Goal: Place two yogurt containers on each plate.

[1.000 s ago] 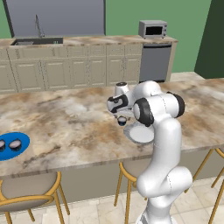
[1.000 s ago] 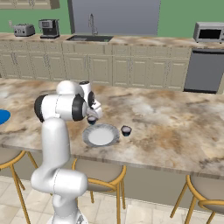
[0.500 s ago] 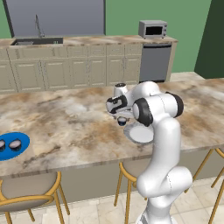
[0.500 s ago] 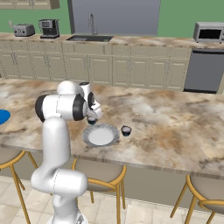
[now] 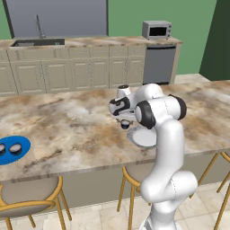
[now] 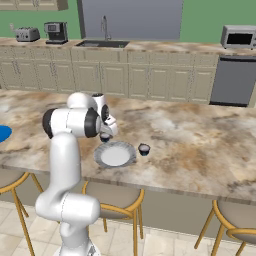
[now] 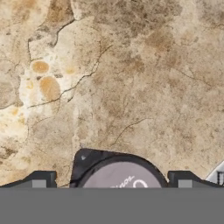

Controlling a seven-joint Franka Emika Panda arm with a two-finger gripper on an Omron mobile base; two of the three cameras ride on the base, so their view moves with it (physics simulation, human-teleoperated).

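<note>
Your gripper is open around a yogurt container, which stands on the marble island counter just beside the grey-white plate. Another yogurt container sits on the counter right by that plate's rim. Far to your left, the blue plate carries two containers.

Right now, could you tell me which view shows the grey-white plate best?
The right base view: the grey-white plate lies whole on the counter. In the left base view the arm hides part of it; the hand view catches just a sliver.
</note>
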